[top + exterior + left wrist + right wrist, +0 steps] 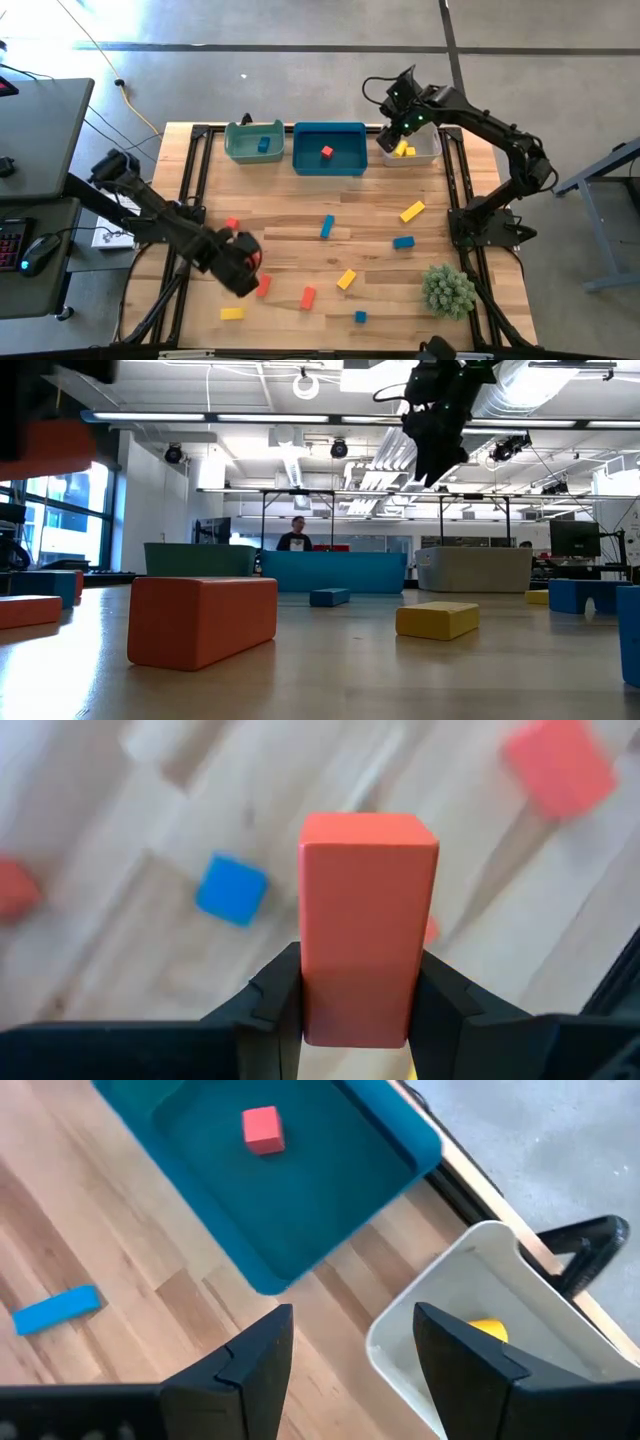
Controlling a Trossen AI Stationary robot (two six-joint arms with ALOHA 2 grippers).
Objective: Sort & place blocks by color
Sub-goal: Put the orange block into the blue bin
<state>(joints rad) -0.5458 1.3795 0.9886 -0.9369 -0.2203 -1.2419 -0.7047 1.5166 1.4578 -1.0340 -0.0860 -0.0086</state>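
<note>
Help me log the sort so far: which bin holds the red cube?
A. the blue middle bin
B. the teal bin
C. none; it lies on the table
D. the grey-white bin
A: the red cube lies inside the blue middle bin, as the high view shows and the right wrist view confirms; the teal bin holds a blue block and the grey-white bin holds yellow blocks.

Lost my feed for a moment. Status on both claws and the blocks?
Left claw shut on red block, near table's front-left. Right claw open, empty, over white bin. Loose blocks on table; nothing blocking.
</note>
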